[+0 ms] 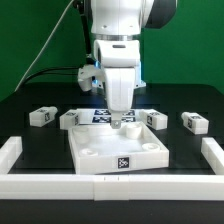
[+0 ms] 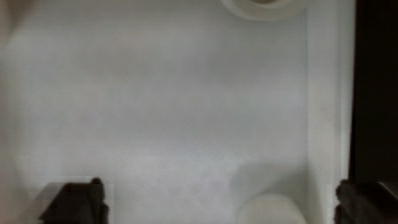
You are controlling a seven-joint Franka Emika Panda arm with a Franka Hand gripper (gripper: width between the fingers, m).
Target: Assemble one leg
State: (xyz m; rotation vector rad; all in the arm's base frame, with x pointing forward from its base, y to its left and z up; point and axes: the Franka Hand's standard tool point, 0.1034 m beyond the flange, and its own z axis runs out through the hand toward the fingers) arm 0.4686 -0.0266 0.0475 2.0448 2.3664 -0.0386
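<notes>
My gripper [image 1: 122,121] hangs low over the back part of the large white tray-like panel [image 1: 118,150], open and empty. In the wrist view the panel's flat surface [image 2: 169,100] fills the frame. The dark fingertips [image 2: 75,202] stand wide apart with nothing between them, the gripper [image 2: 222,204] just above the panel. A round corner socket [image 2: 263,6] shows at one edge and another [image 2: 288,200] near a fingertip. Small white legs with tags lie behind the panel: two at the exterior view's left [image 1: 41,116] [image 1: 70,120] and two at its right [image 1: 155,118] [image 1: 194,122].
The marker board [image 1: 98,115] lies behind the panel, under the arm. Long white border bars run along the exterior view's left [image 1: 10,152], right [image 1: 213,153] and front [image 1: 110,186]. A black cable [image 1: 45,68] runs behind the arm at the left.
</notes>
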